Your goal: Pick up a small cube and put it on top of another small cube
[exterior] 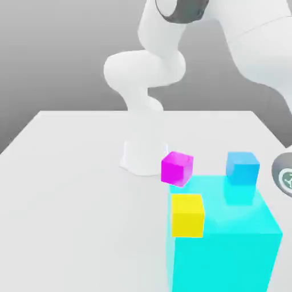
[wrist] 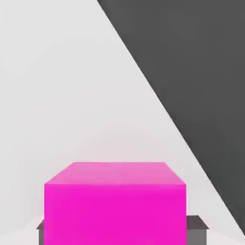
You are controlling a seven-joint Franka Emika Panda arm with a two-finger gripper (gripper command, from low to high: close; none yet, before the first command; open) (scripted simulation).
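The small cube (wrist: 115, 206) is being held by the pincer (wrist: 119, 230): in the hand view the grey fingertips (wrist: 195, 228) are being pressed against its two opposite sides, low on the cube, so the pincer is being kept closed on it. The cube is being seen over the white table (wrist: 72, 95), not far from one edge of the table, behind which only dark ground is lying. Whether it is already being lifted cannot be told.

In the exterior view a more purplish cube (exterior: 177, 168) is being shown near the middle of the table, just in front of the robot base (exterior: 142, 157). A blue cube (exterior: 242, 167) and a yellow cube (exterior: 188, 215) are being shown close to the big cyan block (exterior: 228, 245).

Several things are being judged as risks. Because the cube is being gripped low, it could be tipped or slipped out when the arm is being swung. The cyan block is standing tall between the cubes, so it could be struck if the carried cube is not being raised enough. The target cube could be pushed aside if the descent is being made off-centre, and the stack could be toppled if the release is being done too high
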